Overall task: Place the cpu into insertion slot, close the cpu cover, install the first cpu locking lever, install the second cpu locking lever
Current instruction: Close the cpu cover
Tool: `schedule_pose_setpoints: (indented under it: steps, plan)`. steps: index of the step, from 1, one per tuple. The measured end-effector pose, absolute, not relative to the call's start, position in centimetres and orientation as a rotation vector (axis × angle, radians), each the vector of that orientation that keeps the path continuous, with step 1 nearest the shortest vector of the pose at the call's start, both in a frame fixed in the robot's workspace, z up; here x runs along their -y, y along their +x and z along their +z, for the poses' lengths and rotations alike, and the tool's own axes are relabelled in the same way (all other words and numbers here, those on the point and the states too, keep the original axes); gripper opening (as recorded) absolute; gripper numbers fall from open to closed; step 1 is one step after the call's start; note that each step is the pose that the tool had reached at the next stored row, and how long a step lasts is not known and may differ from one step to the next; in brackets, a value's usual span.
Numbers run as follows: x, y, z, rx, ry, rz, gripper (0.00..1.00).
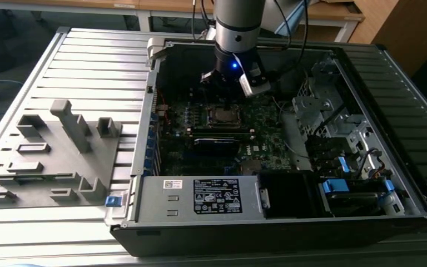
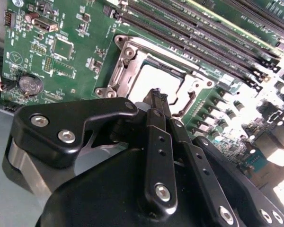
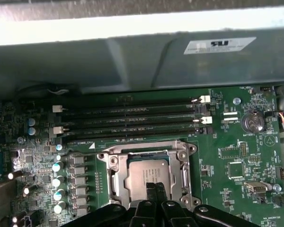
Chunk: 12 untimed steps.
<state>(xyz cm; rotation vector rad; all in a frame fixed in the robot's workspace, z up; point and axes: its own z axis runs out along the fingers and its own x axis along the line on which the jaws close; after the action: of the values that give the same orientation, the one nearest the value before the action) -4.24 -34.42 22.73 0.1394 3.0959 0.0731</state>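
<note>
The cpu [image 3: 144,174] sits flat in its socket on the green motherboard [image 3: 236,142], dull silver top facing up. The cpu cover [image 3: 114,174] lies down around it, framing the chip through its square opening. The gripper [image 3: 155,189] hangs just above the chip's edge, jaws drawn narrow with nothing between them. Black memory slots [image 3: 132,120] run beside the socket. The board lies inside an open computer case [image 1: 198,228] on a slatted metal table [image 1: 87,67], with a grey fixture block [image 1: 50,161] at the exterior view's left.
</note>
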Motion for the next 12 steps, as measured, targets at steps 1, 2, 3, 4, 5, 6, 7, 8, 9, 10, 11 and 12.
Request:
schedule_pose_setpoints:
  steps: [1, 2, 3, 4, 5, 6, 7, 8, 9, 10, 11, 12]
  plan:
    - [34.49, -4.24, 22.73, -3.096, 0.139, 0.073, 0.11]
    - [34.52, -4.25, 22.73, -3.096, 0.139, 0.073, 0.11]
    - [34.54, -4.25, 22.73, -3.096, 0.14, 0.073, 0.11]
    - [34.55, -4.24, 22.73, -3.096, 0.14, 0.073, 0.11]
    - [34.55, -4.24, 22.73, -3.096, 0.139, 0.073, 0.11]
    - [34.56, -4.24, 22.75, -3.096, 0.139, 0.073, 0.11]
    - [34.57, -4.25, 22.81, -3.096, 0.139, 0.073, 0.11]
    - [34.56, -4.25, 22.88, -3.096, 0.139, 0.073, 0.11]
    - [34.56, -4.24, 22.98, -3.096, 0.139, 0.073, 0.11]
    - [34.56, -4.24, 23.05, -3.096, 0.139, 0.073, 0.11]
    - [34.56, -4.24, 23.05, -3.096, 0.139, 0.074, 0.11]
    - [34.56, -4.24, 23.05, -3.096, 0.139, 0.074, 0.11]
